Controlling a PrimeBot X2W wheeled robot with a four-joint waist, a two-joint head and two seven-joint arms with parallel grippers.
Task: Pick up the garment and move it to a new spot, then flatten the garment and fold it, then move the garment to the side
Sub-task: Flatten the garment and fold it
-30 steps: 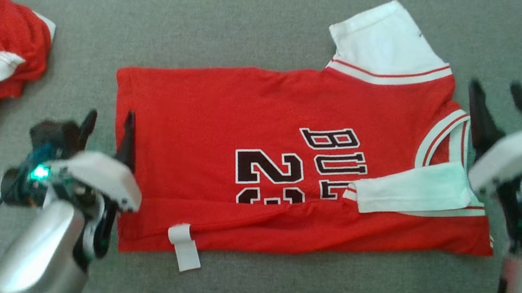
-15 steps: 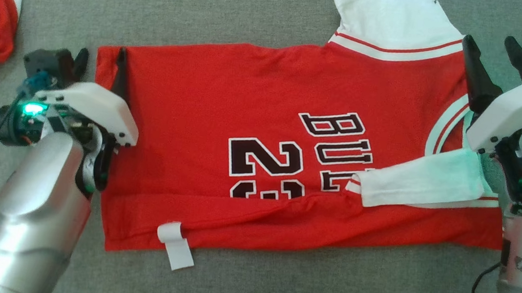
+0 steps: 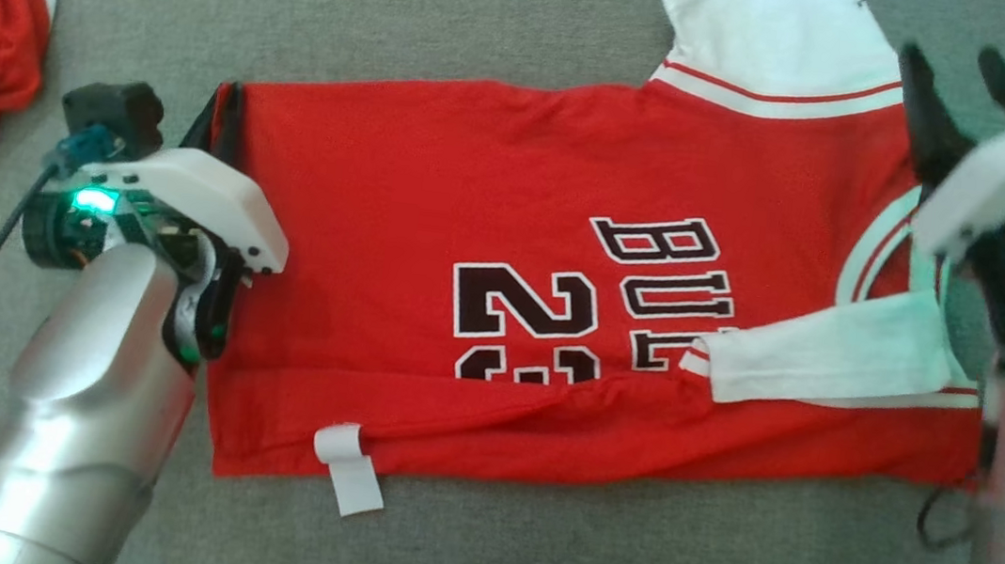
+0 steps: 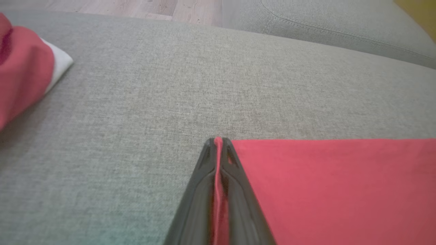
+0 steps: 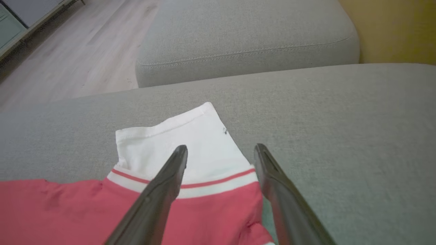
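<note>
- Left gripper reaches forward, low over the couch, fingers pinched tight on the corner of the shirt.
- Right gripper hovers, fingers spread wide and empty, sleeve just ahead.

One camera overhead, two low at the wrists

The head view looks steeply down, close over the jersey on the grey sofa seat. The left wrist view skims the seat from the jersey's 9 o'clock corner. The right wrist view, slightly higher, faces the white sleeve at 1 o'clock. All three share the jersey.
</note>
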